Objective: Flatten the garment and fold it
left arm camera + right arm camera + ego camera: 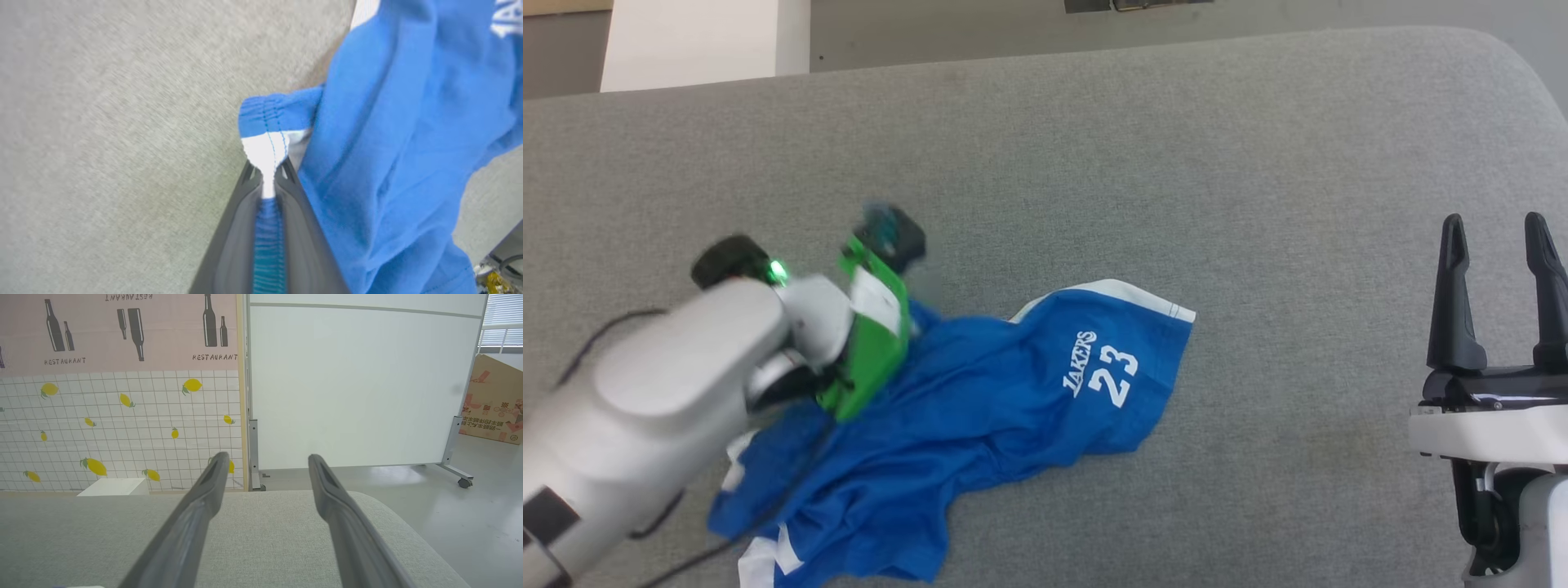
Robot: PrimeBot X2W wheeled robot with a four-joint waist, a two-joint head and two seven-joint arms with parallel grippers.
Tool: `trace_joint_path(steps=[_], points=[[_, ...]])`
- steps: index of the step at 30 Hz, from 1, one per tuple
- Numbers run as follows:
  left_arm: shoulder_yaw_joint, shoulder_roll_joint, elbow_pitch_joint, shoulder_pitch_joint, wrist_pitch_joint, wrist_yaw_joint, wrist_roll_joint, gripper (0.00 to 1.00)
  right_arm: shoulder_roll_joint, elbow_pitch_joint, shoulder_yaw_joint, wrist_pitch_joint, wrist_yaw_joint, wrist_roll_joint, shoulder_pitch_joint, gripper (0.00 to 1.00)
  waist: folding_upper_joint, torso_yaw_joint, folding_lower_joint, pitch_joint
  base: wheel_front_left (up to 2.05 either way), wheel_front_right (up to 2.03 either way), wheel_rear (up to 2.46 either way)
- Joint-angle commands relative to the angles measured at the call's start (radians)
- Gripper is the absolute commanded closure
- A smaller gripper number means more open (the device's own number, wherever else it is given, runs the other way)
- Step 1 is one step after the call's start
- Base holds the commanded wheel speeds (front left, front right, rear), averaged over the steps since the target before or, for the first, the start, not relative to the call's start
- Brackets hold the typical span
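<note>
Two end effectors: the left end effector (267,173) is clamped on the gathered elastic waistband (265,147) of the shorts (980,400); the right end effector (1494,237), jaws apart and empty, stands at the head view's right edge. The soft blue shorts lie crumpled lower centre-left on the grey woven surface (1176,163), with wide bare room above and right. The left arm (670,384) hides their left part; its tip is blurred.
</note>
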Motion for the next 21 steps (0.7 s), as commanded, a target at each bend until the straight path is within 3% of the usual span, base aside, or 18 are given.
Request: trace_joint_path(steps=[1, 8, 12, 21], points=[[0.016, 0.018, 0.002, -0.028, -0.038, -0.002, -0.029, 1.00, 0.000, -0.003, -0.003, -0.005, -0.002, 0.005, 0.000, 0.00, 0.0000, 0.005, -0.0001, -0.004, 0.00, 0.00, 0.00], [0.078, 0.087, 0.110, -0.040, -0.189, -0.001, -0.080, 1.00, 0.000, -0.010, 0.005, -0.005, -0.002, 0.001, -0.001, 0.00, 0.0000, 0.009, -0.0001, 0.005, 0.00, 0.00, 0.00], [0.099, 0.097, 0.249, 0.000, -0.269, 0.033, -0.084, 1.00, 0.000, -0.011, 0.020, -0.005, -0.002, -0.006, -0.008, 0.00, 0.0000, 0.001, -0.0001, 0.019, 0.00, 0.00, 0.00], [0.133, 0.032, 0.485, 0.062, -0.391, 0.039, -0.130, 1.00, 0.000, -0.005, 0.026, -0.005, -0.002, -0.031, -0.008, 0.00, 0.0000, 0.002, -0.0001, 0.025, 0.00, 0.00, 0.00]])
